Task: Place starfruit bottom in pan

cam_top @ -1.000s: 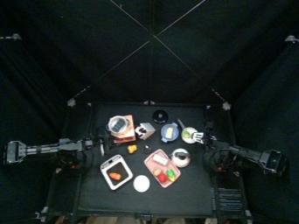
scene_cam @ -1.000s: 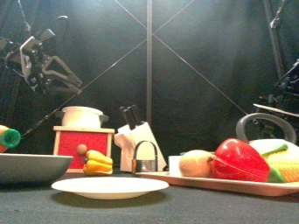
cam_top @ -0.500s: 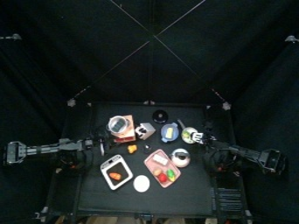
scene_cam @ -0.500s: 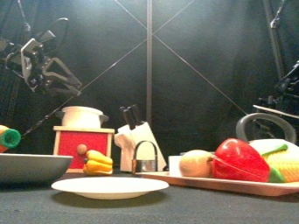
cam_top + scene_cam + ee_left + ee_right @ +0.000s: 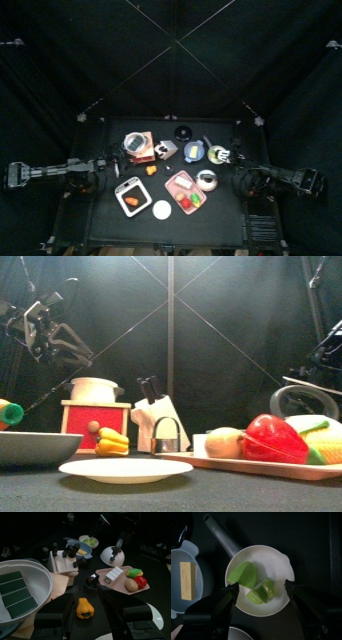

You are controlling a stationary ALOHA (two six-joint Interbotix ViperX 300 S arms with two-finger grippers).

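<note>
Inside the small round white pan [image 5: 258,579] with its grey handle, I see the pale yellow-green toy starfruit bottom [image 5: 263,591] lying just beside a bigger green fruit piece [image 5: 243,574]. My right end effector [image 5: 261,594] hangs over the pan with both jaws spread wide, one on each side of the fruit, grasping nothing. I judge the fruit is yet to be grasped; my open jaws are still moving in over the pan. My left end effector [image 5: 83,609] rests apart, released, above a small yellow toy pepper [image 5: 83,607].
</note>
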